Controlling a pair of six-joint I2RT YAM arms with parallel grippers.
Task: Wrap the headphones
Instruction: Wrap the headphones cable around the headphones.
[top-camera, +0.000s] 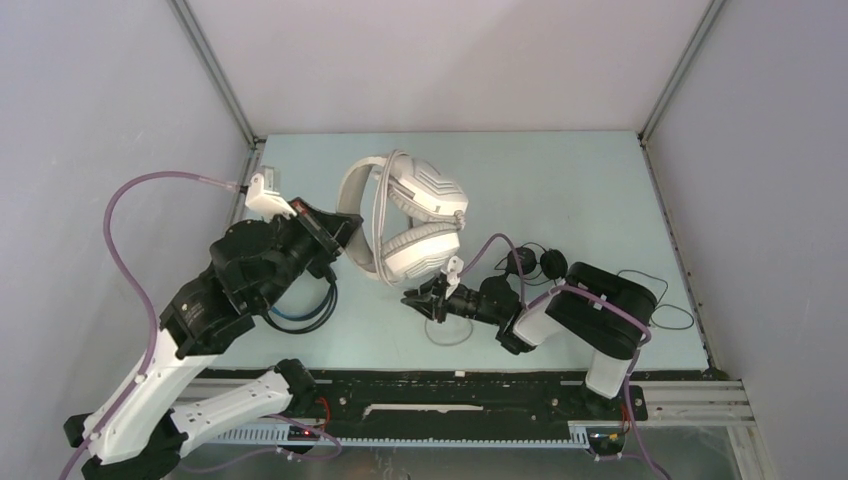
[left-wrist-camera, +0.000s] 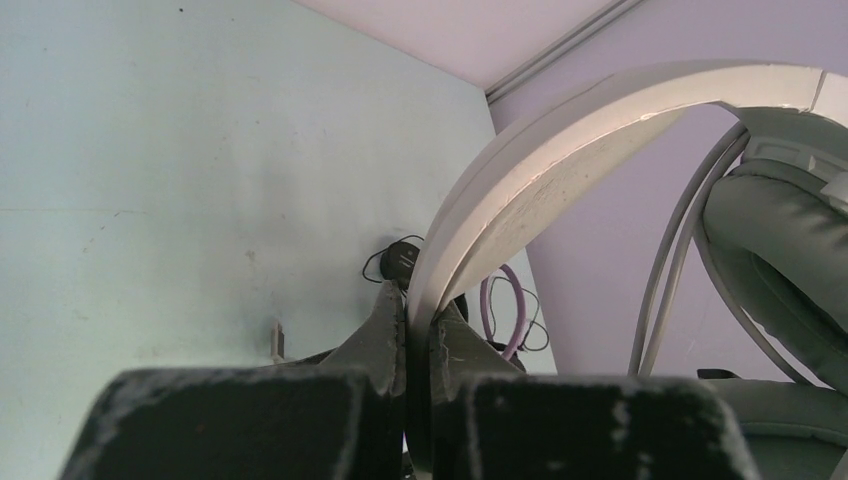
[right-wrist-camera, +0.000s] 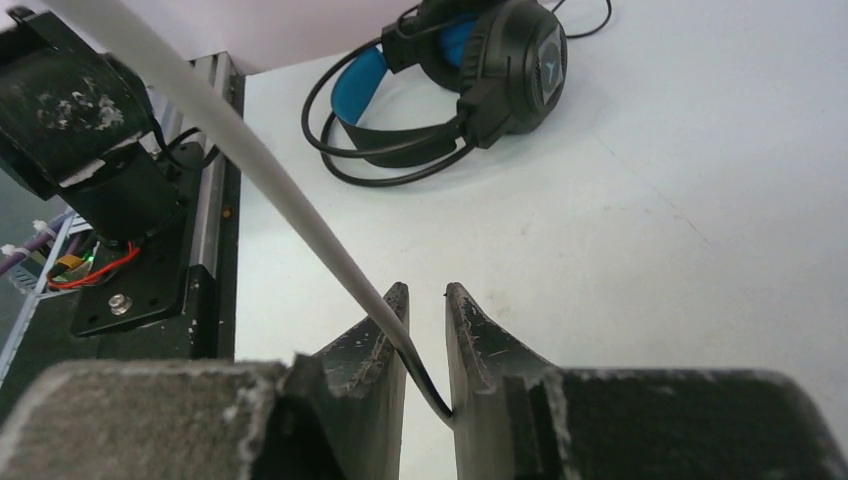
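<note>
Slack in the grey cable (right-wrist-camera: 250, 150) is the main worry. White-grey headphones (top-camera: 410, 215) are held up above mid-table with their earcups folded together, and strands of that cable run across the headband (left-wrist-camera: 560, 150) between the cups. The left gripper (left-wrist-camera: 418, 310) is clamped tight on the headband's left-hand arc and steadies the set. Just on the near side of the white-grey headphones, the right gripper (right-wrist-camera: 428, 300) has its jaws parted by a narrow gap, wider than the cable that passes through it. The cable leans on one finger's inner face and is not pinched, so nothing is truly held there. Judging from that, the free tail could slide out of the gap, and with no tension the strands on the headphones could spring loose. A short loop of cable lies on the table (top-camera: 580, 180) beside that gripper, and it could snag on the fingers once the arm moves. Black headphones with blue lining (right-wrist-camera: 470, 70) lie left of the white-grey headphones, partly under the left arm. Slim black headphones (top-camera: 530, 262) lie right of the white-grey headphones, close to the right arm. A careless sweep of either arm could drag their thin cords.
</note>
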